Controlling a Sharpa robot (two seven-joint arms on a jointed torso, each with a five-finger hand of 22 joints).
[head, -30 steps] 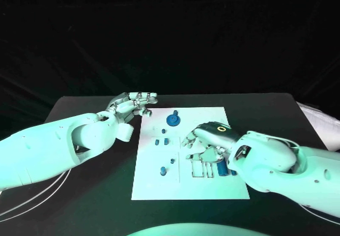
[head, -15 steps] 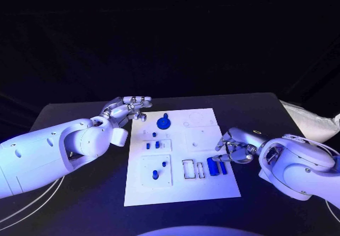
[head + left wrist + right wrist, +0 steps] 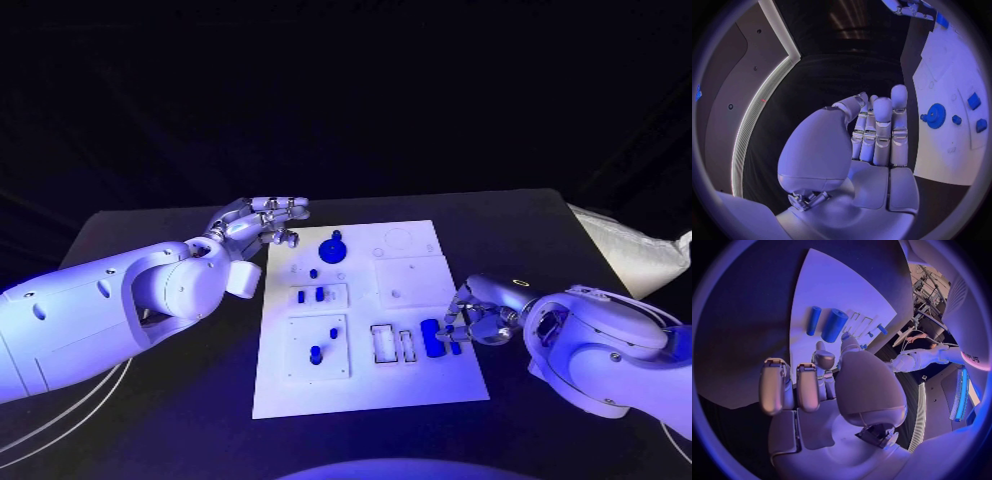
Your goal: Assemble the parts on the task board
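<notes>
Two blue cylinders (image 3: pixel 440 336) lie lengthwise just ahead of the right hand (image 3: pixel 480 318), the nearer one; its fingers (image 3: pixel 798 385) curl empty.

dim room | blue-violet light from above | black backdrop | wrist views fisheye-bent

A flat black table (image 3: pixel 173 225) with a matte top stands against a dark, unlit backdrop that fades to black above its far edge. Blue-violet light falls over the whole scene. A crumpled white sheet of cloth or plastic (image 3: pixel 635 245) lies just beside the table's right edge, near its far corner.
</notes>
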